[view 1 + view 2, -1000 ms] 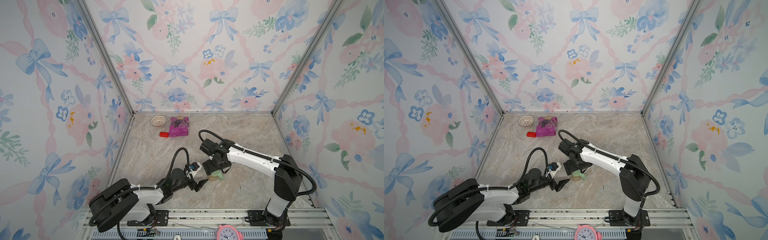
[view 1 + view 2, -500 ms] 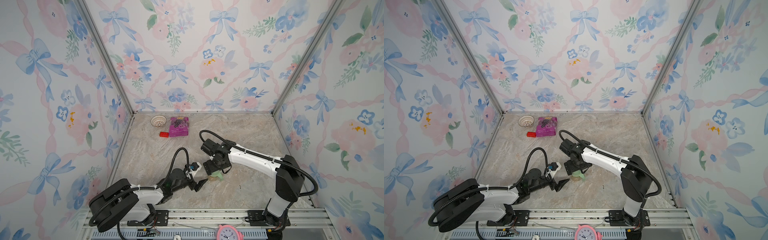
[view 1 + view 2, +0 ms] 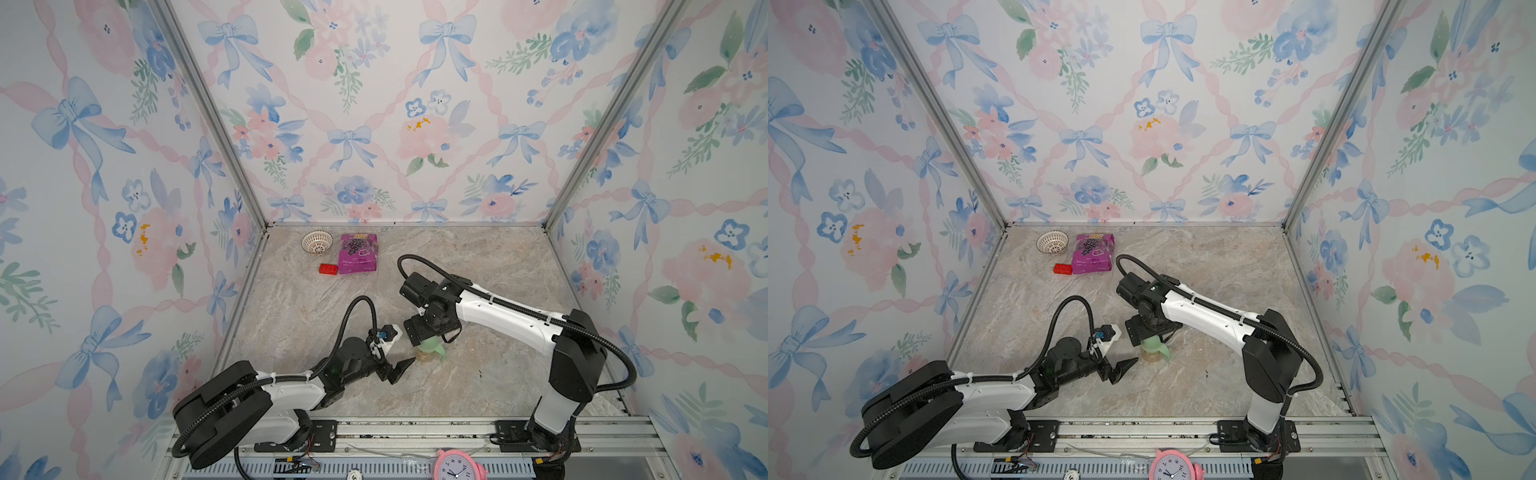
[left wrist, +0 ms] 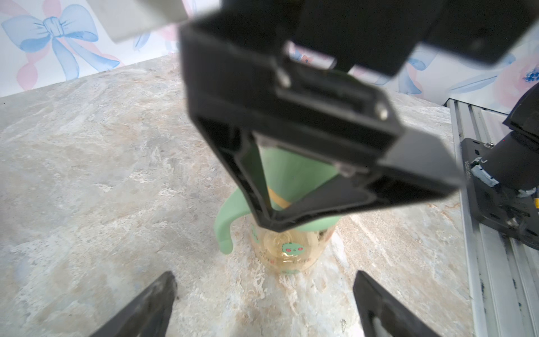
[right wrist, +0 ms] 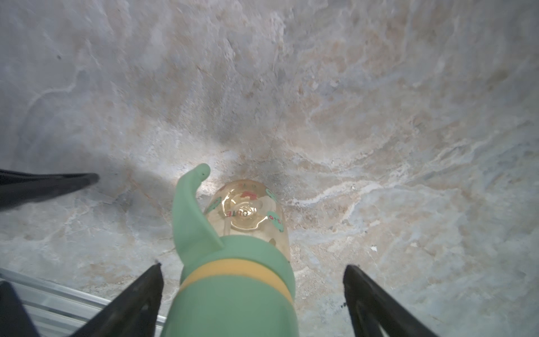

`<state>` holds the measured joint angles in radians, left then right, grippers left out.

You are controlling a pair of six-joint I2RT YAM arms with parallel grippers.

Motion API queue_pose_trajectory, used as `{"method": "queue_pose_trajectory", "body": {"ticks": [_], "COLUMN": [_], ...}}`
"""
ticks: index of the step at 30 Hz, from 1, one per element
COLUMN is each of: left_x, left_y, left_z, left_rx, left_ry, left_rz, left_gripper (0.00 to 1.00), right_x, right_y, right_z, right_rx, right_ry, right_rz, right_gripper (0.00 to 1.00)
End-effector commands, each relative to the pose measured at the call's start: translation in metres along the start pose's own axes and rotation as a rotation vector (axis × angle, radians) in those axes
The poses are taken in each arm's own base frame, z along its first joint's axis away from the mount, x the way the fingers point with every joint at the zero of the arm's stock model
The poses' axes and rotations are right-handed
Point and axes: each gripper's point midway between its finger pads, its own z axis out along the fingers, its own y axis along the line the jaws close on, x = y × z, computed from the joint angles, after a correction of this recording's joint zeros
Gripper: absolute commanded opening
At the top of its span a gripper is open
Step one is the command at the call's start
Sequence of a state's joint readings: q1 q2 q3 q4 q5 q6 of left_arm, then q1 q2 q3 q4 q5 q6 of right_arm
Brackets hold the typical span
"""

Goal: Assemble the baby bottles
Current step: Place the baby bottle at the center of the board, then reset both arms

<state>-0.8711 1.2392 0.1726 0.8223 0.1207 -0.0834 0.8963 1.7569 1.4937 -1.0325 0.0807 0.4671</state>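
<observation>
The bottle (image 3: 430,352) stands up straight on the table (image 3: 490,257), near the front and about in the middle. Its green cap (image 5: 233,303) is on top, with a yellow ring (image 5: 233,272) under it and a green collar (image 5: 250,251) below that. One curved handle (image 5: 188,210) hangs down the side.

The right gripper (image 5: 252,270) is right over the cap, pointing down. Its two fingers (image 5: 151,280) are wide apart, one on each side of the cap, with a gap on both sides. It holds nothing.

The left gripper (image 3: 397,370) lies low, just beside the bottle on the left. Its jaws are spread wide too and it has nothing in them. It does not touch the bottle.

The table is bare all around the bottle, with lots of room to the right and toward the back wall. A bowl (image 3: 317,242), a purple packet (image 3: 358,258) and a red block (image 3: 328,269) sit in the far left corner, well apart from the bottle.
</observation>
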Motion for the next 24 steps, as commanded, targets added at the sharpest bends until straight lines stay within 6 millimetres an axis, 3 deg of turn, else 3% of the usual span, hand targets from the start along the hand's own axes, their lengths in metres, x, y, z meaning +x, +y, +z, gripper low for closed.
{"method": "queue_pose_trajectory", "body": {"ticks": [1,4,6,7,9,11,13,14,16,18,20,23,24], "left_x": [-0.021,-0.037,-0.064,-0.078,-0.113,-0.134,-0.127,-0.114,-0.090,-0.054,-0.024,0.003,0.006], "left_y": [-0.007,-0.010,0.002,0.012,0.049,0.120,0.183,0.212,0.240,0.252,0.255,0.253,0.251], "left_z": [-0.002,-0.013,-0.028,-0.037,-0.062,-0.108,-0.146,-0.166,-0.189,-0.198,-0.193,-0.191,-0.190], "left_rx": [0.031,0.042,-0.035,-0.095,-0.297,-0.644,-0.842,-0.944,-1.065,-1.147,-1.178,-1.191,-1.185], "left_ry": [-0.056,-0.099,-0.185,-0.222,-0.303,-0.399,-0.459,-0.470,-0.477,-0.416,-0.300,-0.235,-0.230], "left_rz": [0.011,0.012,-0.041,-0.072,-0.112,-0.197,-0.230,-0.274,-0.299,-0.275,-0.254,-0.233,-0.219], "left_gripper": [0.97,0.97,0.98,0.98,0.98,0.98,0.98,0.98,0.98,0.98,0.98,0.98,0.98], "right_x": [-0.021,-0.029,-0.035,-0.036,-0.037,-0.030,-0.015,-0.008,-0.006,-0.005,-0.001,0.000,-0.003], "right_y": [0.002,-0.005,-0.038,-0.061,-0.131,-0.218,-0.287,-0.308,-0.316,-0.314,-0.322,-0.326,-0.327], "right_z": [-0.050,-0.089,-0.119,-0.133,-0.163,-0.176,-0.146,-0.127,-0.094,-0.068,-0.037,0.000,0.001], "right_rx": [-0.085,-0.121,-0.070,-0.025,0.105,0.247,0.274,0.299,0.339,0.390,0.426,0.403,0.416], "right_ry": [-0.113,-0.207,-0.304,-0.354,-0.520,-0.760,-0.885,-0.931,-1.023,-1.063,-1.028,-0.973,-0.997], "right_rz": [0.001,0.004,0.038,0.060,0.161,0.324,0.496,0.530,0.482,0.418,0.423,0.439,0.435], "right_gripper": [0.96,0.96,0.96,0.96,0.96,0.96,0.96,0.96,0.96,0.96,0.96,0.96,0.96]}}
